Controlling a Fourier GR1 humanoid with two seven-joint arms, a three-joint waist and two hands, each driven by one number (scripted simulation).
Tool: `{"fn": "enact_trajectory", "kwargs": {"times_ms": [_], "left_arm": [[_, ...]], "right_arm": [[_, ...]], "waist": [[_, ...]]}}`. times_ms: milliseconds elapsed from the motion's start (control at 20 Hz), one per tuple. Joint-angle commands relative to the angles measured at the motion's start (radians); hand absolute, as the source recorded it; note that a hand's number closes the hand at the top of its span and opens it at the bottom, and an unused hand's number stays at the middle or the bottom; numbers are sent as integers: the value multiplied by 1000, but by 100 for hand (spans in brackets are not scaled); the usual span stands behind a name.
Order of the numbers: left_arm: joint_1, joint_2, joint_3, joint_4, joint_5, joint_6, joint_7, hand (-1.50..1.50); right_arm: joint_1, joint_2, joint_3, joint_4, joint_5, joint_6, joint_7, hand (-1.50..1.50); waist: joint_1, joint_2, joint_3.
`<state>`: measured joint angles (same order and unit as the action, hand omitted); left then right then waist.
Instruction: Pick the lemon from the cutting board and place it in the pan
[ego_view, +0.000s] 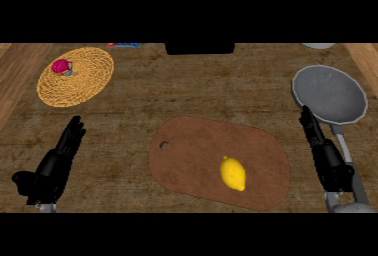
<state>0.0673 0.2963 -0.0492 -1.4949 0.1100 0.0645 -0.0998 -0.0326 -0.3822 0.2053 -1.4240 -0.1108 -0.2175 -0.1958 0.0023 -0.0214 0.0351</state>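
Single head view, steep downward look at counter (184, 95) top. Far edge at frame top, robot side at bottom. Left hand (52, 167) enters lower left, right hand (325, 155) lower right. Cutting board (199, 165) sits near centre. No second view, no overlap.

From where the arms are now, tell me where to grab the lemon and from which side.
Grip the lemon across its narrow middle, coming from above. It lies flat on the cutting board, long axis running roughly toward and away from the robot, with nothing beside it. The right hand looks nearer, and the pan lies on that side.
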Motion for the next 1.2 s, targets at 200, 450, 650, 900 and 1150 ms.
{"fn": "enact_trajectory", "kwargs": {"times_ms": [200,450,650,900,1150], "left_arm": [[-114,-73,-83,-65,-10,-19,-36,0],[-117,-182,-163,-83,-37,31,0,0],[-110,-170,-128,-49,-15,5,-36,0],[-106,-206,-167,-48,-64,37,-32,0],[-94,-222,-187,-90,-79,53,11,0]], "right_arm": [[-233,47,197,-114,-164,445,-44,150],[-281,-134,45,36,-199,623,-136,-150],[-315,-255,28,103,-107,777,-278,-150],[-414,-254,48,131,66,758,-338,-150],[-488,-246,119,6,121,791,-144,-150]], "waist": [[69,26,-32],[7,25,-34],[8,25,-34],[10,24,-35],[10,20,-35]]}}
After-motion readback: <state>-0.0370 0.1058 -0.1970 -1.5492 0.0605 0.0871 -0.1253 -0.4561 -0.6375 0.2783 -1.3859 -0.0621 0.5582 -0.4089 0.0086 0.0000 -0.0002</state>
